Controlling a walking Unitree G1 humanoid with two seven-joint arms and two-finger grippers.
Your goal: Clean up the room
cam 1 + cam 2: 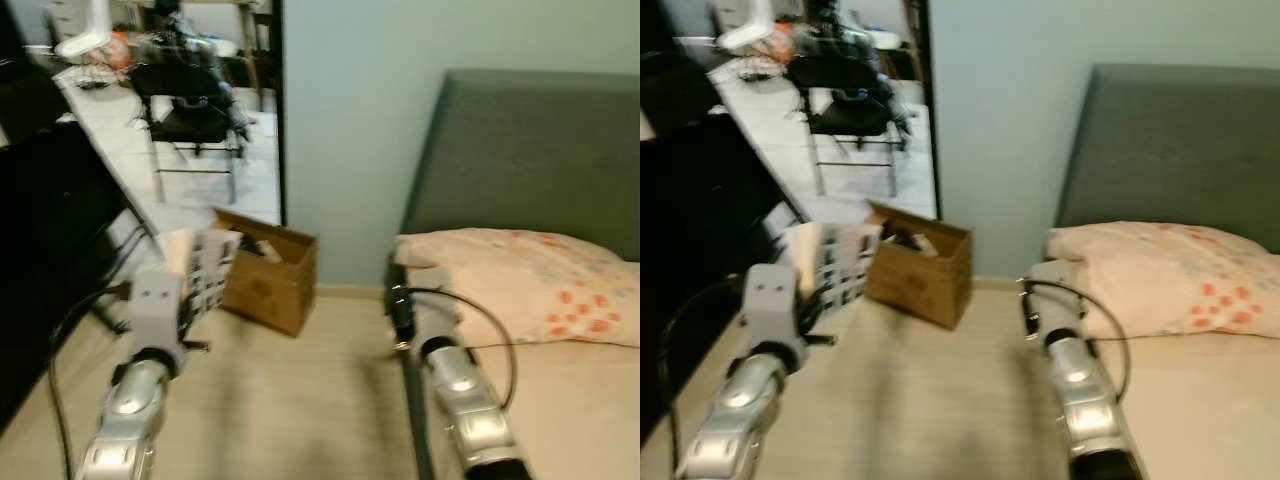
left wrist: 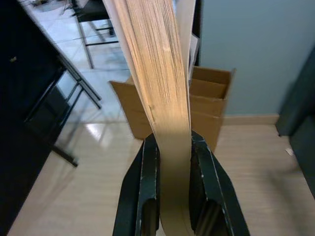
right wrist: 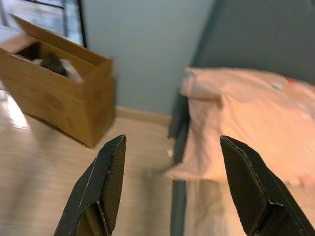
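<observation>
My left gripper [image 2: 173, 147] is shut on a thick book [image 2: 157, 73], held upright with its page edges facing the wrist camera. In the eye views the book [image 1: 205, 265] shows a black-and-white patterned cover and sits just left of an open cardboard box [image 1: 268, 270] on the floor. The box [image 3: 59, 98] holds some dark and pale items. My right gripper [image 3: 170, 162] is open and empty, raised beside the bed edge. The right arm [image 1: 450, 380] reaches forward along the bed frame.
A bed with a grey headboard [image 1: 530, 150] and a peach patterned pillow [image 1: 520, 280] fills the right. A dark desk [image 1: 50, 220] runs along the left. A black chair [image 1: 190, 110] stands beyond the doorway. Pale wood floor [image 1: 320, 400] lies between.
</observation>
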